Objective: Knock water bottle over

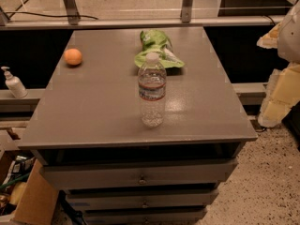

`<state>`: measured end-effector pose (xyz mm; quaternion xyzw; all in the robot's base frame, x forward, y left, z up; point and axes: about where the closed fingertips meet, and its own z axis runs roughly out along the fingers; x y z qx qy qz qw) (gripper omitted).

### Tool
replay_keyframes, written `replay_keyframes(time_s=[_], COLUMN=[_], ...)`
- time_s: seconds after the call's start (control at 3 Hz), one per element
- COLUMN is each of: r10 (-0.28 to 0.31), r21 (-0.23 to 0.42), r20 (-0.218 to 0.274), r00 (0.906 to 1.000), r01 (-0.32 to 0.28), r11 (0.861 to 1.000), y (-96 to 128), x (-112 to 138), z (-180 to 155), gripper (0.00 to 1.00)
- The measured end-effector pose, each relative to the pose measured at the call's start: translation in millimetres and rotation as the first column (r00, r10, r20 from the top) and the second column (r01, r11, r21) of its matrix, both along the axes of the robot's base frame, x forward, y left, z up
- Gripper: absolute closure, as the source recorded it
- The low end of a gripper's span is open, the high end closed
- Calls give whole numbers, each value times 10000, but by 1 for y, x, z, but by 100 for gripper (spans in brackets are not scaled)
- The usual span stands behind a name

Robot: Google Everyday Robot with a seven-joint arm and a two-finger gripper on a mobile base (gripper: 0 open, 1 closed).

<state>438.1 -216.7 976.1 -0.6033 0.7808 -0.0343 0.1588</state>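
Drawers (pixel 140 175) of the grey cabinet sit closest, with a cardboard box (pixel 33 203) low beside them. The gripper (pixel 277 102) hangs at the view's right edge, off the side of the cabinet top (pixel 93 107), touching nothing. It stands wide open. The water bottle (pixel 152 90) is upright with its cap on, well apart from the gripper, leftward of it in the view and near the top's front edge. A green bag (pixel 157 50) lies just behind the bottle. An orange (pixel 73 56) sits farther from the gripper, at the back corner, and a pump dispenser (pixel 13 82) stands on a ledge past the cabinet's far side. My read: the approach hasn't begun. To do it well, sweep in sideways and hit at label-band height or above, so the bottle tips. A low push on that smooth top would likely just skate it. Drive it toward the bare stretch on the far side, not the front edge, where it could roll off. Stay clear of the bag. Water level isn't readable, so assume it's heavy and follow through.
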Motion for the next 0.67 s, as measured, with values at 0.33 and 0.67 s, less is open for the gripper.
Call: replay_keyframes(time_s=[0.33, 0.67], r10=[0, 38], r21=[0, 332], r20=[2, 177], r00=[10000, 9998], r01=[0, -44], r11=[10000, 9994], y=[0, 1], x=[0, -1], z=[0, -1], gripper=[0, 0])
